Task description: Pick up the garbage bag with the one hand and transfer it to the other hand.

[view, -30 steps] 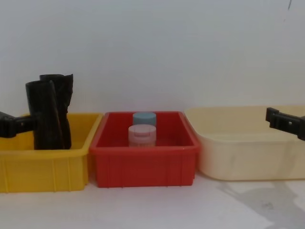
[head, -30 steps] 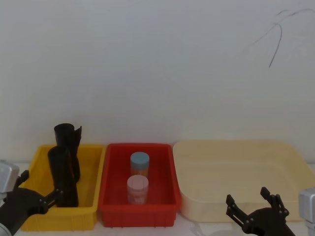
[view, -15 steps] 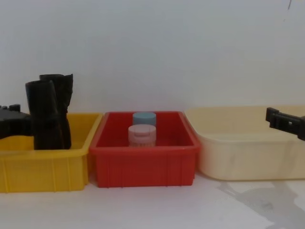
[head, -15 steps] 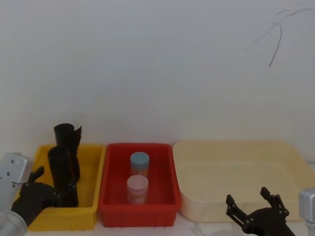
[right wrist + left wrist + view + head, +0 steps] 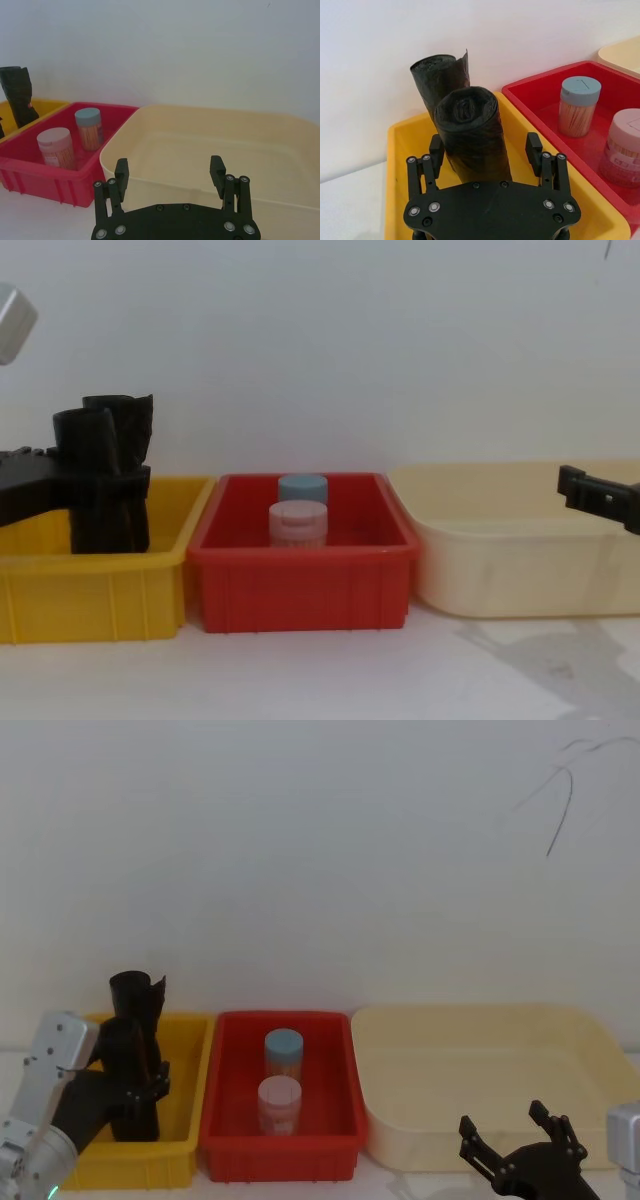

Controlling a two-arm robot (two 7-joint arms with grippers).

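Your yellow bin (image 5: 100, 595) holds the garbage bag (image 5: 470, 135), left gripper (image 5: 485, 145) unclenched around it; red bin (image 5: 300, 590), two jars (image 5: 298, 523). Right gripper (image 5: 170, 170) splayed too. White table (image 5: 330, 675), white wall (image 5: 350, 350).

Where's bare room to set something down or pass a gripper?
The cream tub, right of the red bin, is bare inside; open right gripper sits before it. The table strip before the bins is bare. Red bin: blue-lidded jar and pink-lidded jar mid-line, side lanes free. The yellow bin is crowded: garbage bag, flared roll, open left gripper straddling the bag.

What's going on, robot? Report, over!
Left hand open, straddling garbage bag upright in yellow bin. Right hand open, parked low by cream tub. Ragged roll close behind it.
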